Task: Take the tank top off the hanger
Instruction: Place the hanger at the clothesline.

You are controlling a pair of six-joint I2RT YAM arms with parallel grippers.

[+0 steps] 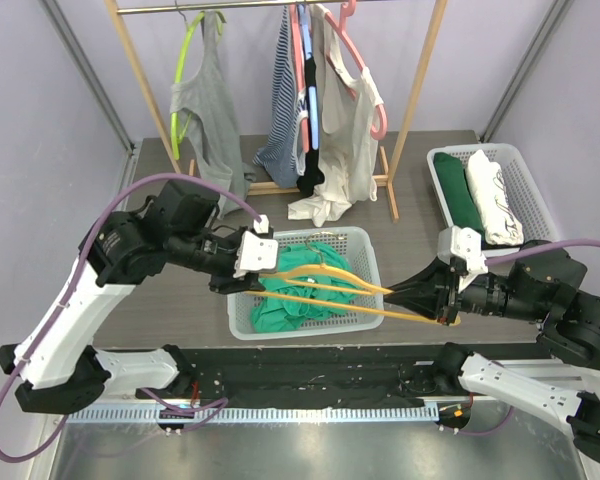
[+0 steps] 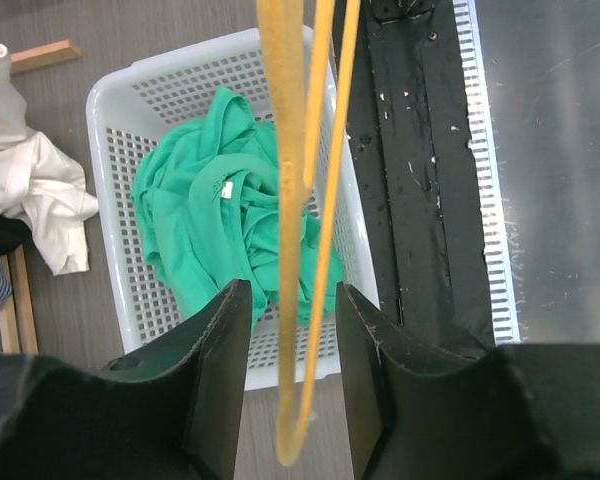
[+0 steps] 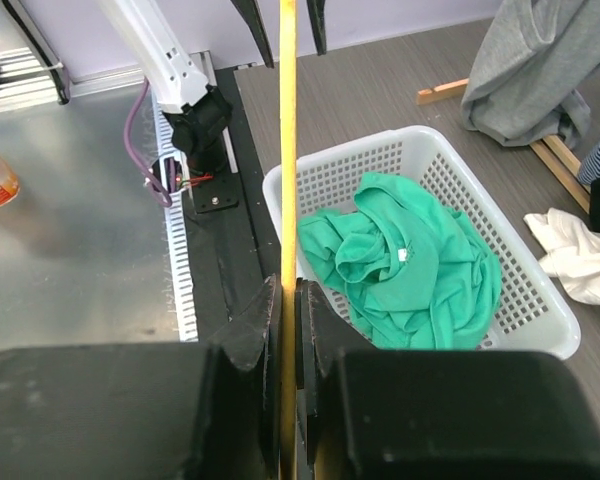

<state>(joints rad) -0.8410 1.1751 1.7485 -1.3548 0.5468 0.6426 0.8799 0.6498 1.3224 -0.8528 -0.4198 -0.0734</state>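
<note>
Counter (image 1: pixel 410 240) carries everything. The clothes rack (image 1: pixel 417 100) stands behind the white basket (image 1: pixel 340 231) with other garments on it, and I'm leaving it alone. The green tank top (image 1: pixel 290 312) lies crumpled inside the basket and looks fully off the yellow hanger (image 3: pixel 288 150), so I judge the removal basically done. The hanger spans the air well above the basket and looks bare, with nothing draped on it in any view. Right tool (image 3: pixel 288 290), on the basket's right side, is clamped tight on one end of the hanger. Left tool (image 2: pixel 292 290), above the basket's left rim, straddles the other end with its jaws parted. There's a visible gap on both sides, so no grip there, and the wire sits nearer one finger than the other.

Risks:
- If the left jaws come together off-centre, one finger hits first and shoves the hanger sideways against the right tool's clamp. The thin frame could then flex or spring out.
- Both tools pulling on one hanger could bend it.
- The hanger sits high over the basket, but a deep dip could hook the fabric and drag the tank top back out over the rim.
</note>
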